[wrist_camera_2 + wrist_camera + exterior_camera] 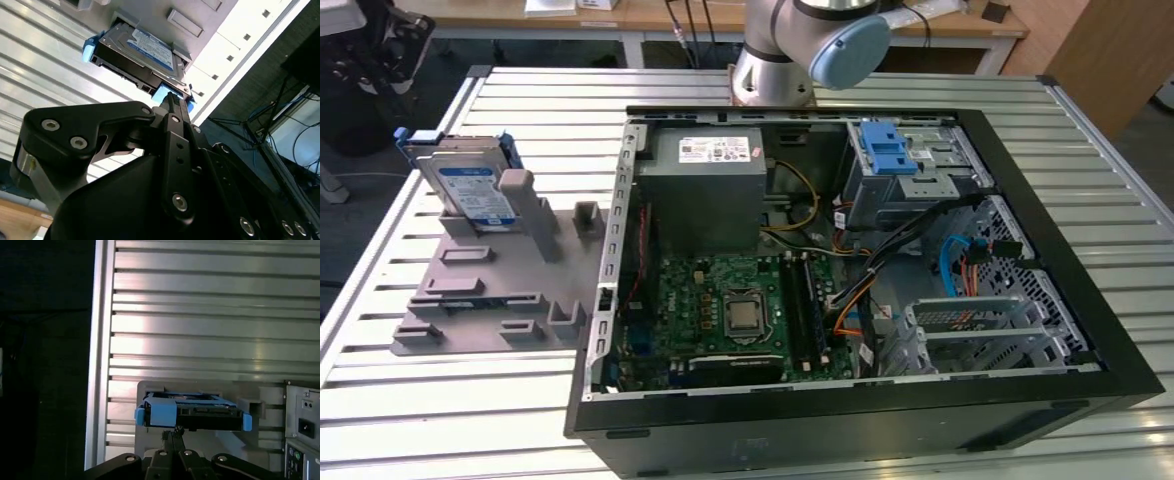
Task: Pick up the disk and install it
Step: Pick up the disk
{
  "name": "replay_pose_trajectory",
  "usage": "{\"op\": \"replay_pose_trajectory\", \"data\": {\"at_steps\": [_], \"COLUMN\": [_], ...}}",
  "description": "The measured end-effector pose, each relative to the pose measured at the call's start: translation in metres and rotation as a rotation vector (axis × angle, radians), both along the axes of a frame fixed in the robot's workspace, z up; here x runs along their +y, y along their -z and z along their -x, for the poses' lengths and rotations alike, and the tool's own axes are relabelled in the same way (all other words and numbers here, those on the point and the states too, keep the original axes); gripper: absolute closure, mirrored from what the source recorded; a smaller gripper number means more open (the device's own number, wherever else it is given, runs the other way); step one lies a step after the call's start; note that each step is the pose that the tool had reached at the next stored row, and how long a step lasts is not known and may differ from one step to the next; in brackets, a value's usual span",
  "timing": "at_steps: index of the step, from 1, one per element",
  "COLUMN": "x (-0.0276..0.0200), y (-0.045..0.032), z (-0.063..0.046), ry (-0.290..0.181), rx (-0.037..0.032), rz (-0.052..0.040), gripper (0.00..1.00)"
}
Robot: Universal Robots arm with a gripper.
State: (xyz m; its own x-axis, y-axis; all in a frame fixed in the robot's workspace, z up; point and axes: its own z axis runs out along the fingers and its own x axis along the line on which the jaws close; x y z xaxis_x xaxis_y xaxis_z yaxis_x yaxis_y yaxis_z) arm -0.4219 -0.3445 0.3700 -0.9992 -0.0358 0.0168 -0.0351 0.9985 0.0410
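Slatted table bearing computer case, grey fixture

Robotics lab/workshop: grey robot arm mounted on ribbed aluminium tabletop, opened black desktop computer case on it, wooden desks with cables behind.

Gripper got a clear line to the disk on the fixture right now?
Probably yes. The disk stands on edge in the grey fixture, its upper edge exposed. In both wrist views the gripper points at it from close by, with nothing between them.

Open computer case on slatted table
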Motion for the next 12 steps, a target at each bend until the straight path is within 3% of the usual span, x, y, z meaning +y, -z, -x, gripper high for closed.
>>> {"op": "replay_pose_trajectory", "data": {"at_steps": [12], "x": [0.0000], "y": [0.0004], "z": [0.0000], "ry": [-0.195], "rx": [-0.0001], "rz": [0.0000], "gripper": [0.89]}}
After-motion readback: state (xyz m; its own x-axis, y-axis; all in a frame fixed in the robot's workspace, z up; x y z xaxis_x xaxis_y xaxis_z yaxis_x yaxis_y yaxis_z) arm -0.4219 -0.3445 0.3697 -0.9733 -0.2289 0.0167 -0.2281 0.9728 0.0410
